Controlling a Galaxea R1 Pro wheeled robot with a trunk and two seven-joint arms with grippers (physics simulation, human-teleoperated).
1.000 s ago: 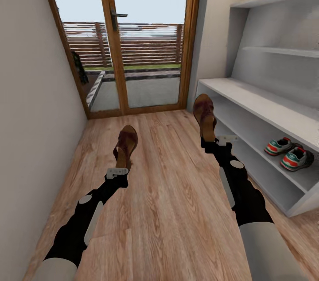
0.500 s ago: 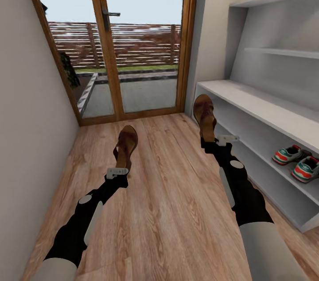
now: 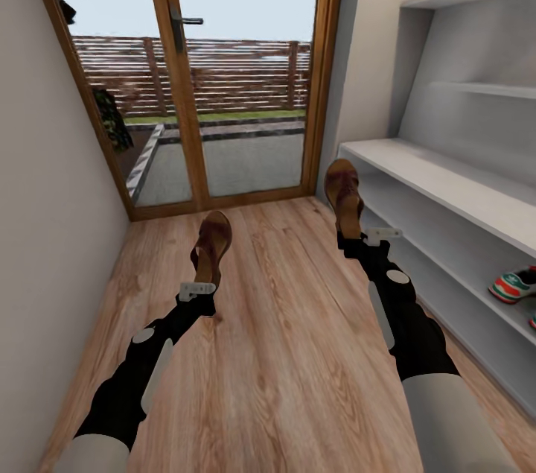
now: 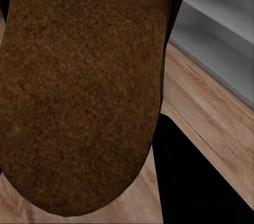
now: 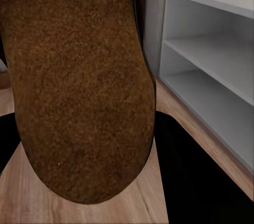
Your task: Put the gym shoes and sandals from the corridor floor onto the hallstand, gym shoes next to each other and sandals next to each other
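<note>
**Brown sandals held aloft, one per arm, rack off to the right**

Head view: left gripper [image 3: 199, 287] is clamped on the heel end of the left sandal [image 3: 212, 242], toe pointing fwd toward the glass door [image 3: 223, 71]. Right gripper [image 3: 368, 236] holds the right sandal [image 3: 344, 194] the same way, toe just beside the near end of the hallstand [image 3: 447, 186]. Both sandals are up off the corridor floor [image 3: 283, 354]. One gym shoe [image 3: 515, 284] sits on the lower tier at the frame's right edge; a sliver of the second shows below it.

Left wrist view: the sandal's sole [image 4: 79, 86] lies close to the lens, w/ floor and a strip of grey shelving beyond. Fingers are hidden behind the shoe, so jaw width can't be read here.

Right wrist view: the other sole [image 5: 79, 81] likewise blocks the fingers; the rack's open tiers [image 5: 211, 60] stand close alongside.

Risks, as judged: each grip is at one end only, so a long shoe may pivot or slip during a swing. The right toe could clip the rack's end panel or the top board's edge on the way in. Since the gym shoes take part of the lower tier, a careless push could shove them apart, or leave the sandals separated or overhanging the shelf lip, and one could drop to the floor.
</note>
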